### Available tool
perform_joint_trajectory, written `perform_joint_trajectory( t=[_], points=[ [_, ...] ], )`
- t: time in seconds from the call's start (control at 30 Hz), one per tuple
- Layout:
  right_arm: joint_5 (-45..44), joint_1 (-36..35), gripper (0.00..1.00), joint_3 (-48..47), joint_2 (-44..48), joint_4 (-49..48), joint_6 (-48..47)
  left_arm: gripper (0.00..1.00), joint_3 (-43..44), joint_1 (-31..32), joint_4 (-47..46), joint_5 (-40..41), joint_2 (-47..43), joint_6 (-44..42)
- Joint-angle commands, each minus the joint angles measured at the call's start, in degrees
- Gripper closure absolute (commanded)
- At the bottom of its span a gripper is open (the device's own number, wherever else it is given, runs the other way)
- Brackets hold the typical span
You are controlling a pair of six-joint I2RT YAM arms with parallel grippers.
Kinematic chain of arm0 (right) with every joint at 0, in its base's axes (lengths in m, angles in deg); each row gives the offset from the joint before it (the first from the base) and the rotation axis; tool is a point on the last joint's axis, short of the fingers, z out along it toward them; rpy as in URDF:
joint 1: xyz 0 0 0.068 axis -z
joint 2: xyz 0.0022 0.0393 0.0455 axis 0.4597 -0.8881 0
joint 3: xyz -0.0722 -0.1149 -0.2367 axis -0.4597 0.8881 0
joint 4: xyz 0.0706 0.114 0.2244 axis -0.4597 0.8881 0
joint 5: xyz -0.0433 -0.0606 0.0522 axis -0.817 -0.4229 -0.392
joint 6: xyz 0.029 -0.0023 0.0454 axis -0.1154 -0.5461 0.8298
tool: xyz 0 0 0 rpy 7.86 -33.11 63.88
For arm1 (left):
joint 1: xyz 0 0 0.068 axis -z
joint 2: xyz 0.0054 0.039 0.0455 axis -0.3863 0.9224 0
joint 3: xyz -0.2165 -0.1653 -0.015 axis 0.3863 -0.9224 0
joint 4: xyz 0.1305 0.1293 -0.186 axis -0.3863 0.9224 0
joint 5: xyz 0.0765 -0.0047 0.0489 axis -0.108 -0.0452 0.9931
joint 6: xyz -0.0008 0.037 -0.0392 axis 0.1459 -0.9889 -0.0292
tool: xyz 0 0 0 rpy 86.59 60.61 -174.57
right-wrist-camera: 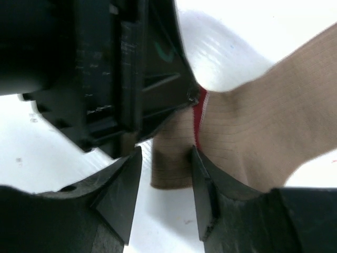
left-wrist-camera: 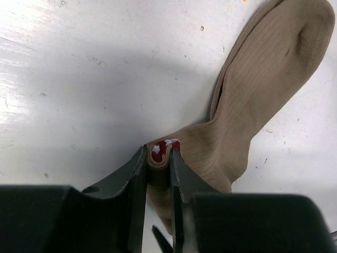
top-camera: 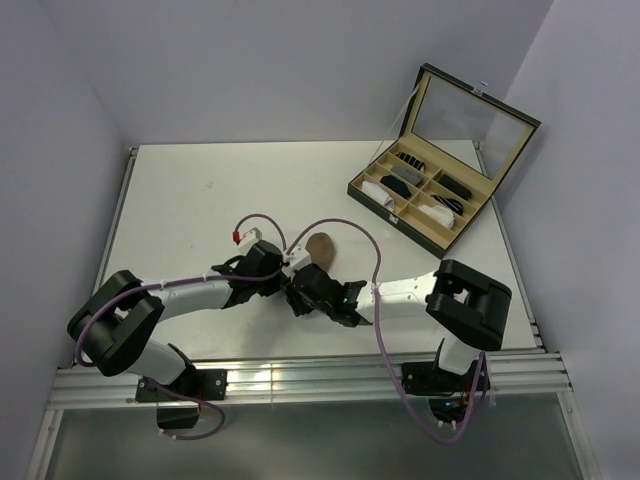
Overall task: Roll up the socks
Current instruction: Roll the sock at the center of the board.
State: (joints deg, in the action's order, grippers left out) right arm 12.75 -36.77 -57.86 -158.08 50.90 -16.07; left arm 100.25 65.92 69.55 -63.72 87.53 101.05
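Note:
The tan-brown sock lies on the white table, toe pointing away; only its toe shows in the top view. My left gripper is shut on the sock's rolled cuff end, where red and white stripes show between the jaws. My right gripper is open, with its jaws around a folded part of the same sock; its right finger touches the fabric. In the top view both grippers meet over the sock, the left and the right. White socks are in the open box.
An open black box with a raised glass lid stands at the back right; small sock rolls fill its compartments. The left gripper's body sits close above the right gripper's jaws. The table's metal front rail runs along the near edge.

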Motion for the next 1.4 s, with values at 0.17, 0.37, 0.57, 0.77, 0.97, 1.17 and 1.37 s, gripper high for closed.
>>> perform_joint_trajectory(
  t=[0.17,0.37,0.57,0.77,0.97,1.17,1.37],
  points=[
    [-3.86,-1.69,0.60,-4.06,-6.00,4.49,-0.69,1.00,-0.11,0.57,2.59,0.71,-0.95,-1.64],
    [0.96,-0.64,1.00,-3.10,-5.13,4.40,0.71,0.85,-0.20,0.57,2.50,1.59,-3.31,-1.47],
    [17.74,5.07,1.00,-4.15,-3.46,3.88,5.27,0.44,-1.07,0.48,3.99,5.28,-8.58,-1.03],
    [32.42,11.57,1.00,-0.73,-3.98,-5.16,14.07,0.26,-3.97,0.57,4.61,7.74,-15.26,1.87],
    [44.56,16.76,1.00,4.54,-9.24,-21.50,25.67,0.28,-8.10,0.48,1.89,5.03,-18.97,4.42],
    [48.00,19.84,1.00,8.85,-13.21,-33.21,34.46,0.30,-9.60,1.01,-0.31,2.03,-16.51,5.91],
    [47.29,21.16,1.00,11.93,-13.39,-36.73,37.55,0.32,-11.18,1.71,-2.85,1.41,-15.02,8.11]
  ],
)
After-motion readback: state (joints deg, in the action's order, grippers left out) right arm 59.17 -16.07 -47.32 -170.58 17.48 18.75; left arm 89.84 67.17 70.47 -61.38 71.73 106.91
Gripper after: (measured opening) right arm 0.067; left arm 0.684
